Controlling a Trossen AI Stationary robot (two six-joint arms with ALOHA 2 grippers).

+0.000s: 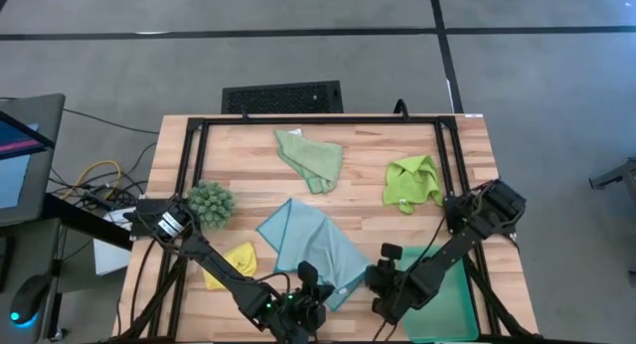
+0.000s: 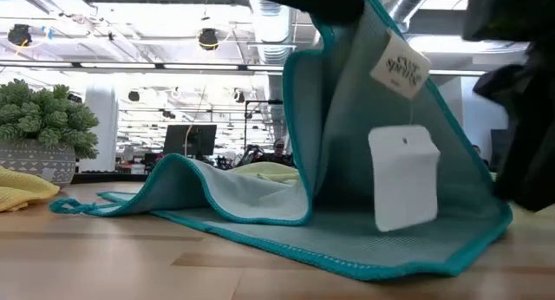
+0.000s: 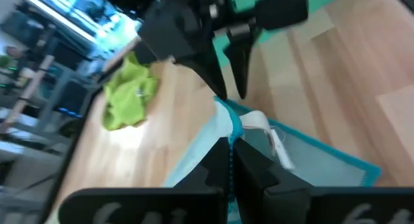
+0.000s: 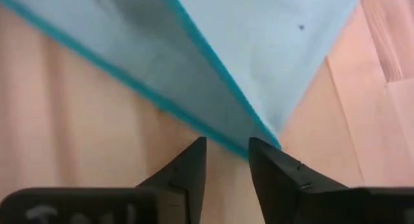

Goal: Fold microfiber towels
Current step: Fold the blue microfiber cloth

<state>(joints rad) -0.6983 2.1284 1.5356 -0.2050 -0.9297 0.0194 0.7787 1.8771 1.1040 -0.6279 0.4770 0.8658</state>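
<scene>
Your light blue towel (image 1: 310,247) is the landmark here: it lies spread on the table (image 1: 368,150) near the front edge, and everything else sits around it. Your left claw (image 3: 230,160) is pressed together on the towel's teal-hemmed front corner and holds that corner lifted off the wood, so in the low view the cloth (image 2: 381,161) rises like a tent with its white tag (image 2: 404,177) dangling, while the rest trails flat behind. That lift looks meant to carry the corner over for a fold. Your right claw (image 4: 228,160) hovers just beside the same raised edge with its fingers spread and nothing between them; from the left wrist view it (image 3: 233,75) points down at the hem close to the pinch, probably to take a second hold so the edge stays taut. The yellow towel (image 1: 233,262) lies crumpled to the left of the blue one, just in front of the dark-green spiky clump (image 1: 211,203). The pale sage green towel (image 1: 312,157) sits behind it, and the lime green towel (image 1: 412,182) behind and to its right; both are bunched, unfolded and well apart from the claws. The teal tray (image 1: 449,306) rests on the blue towel's right, under your right arm.
</scene>
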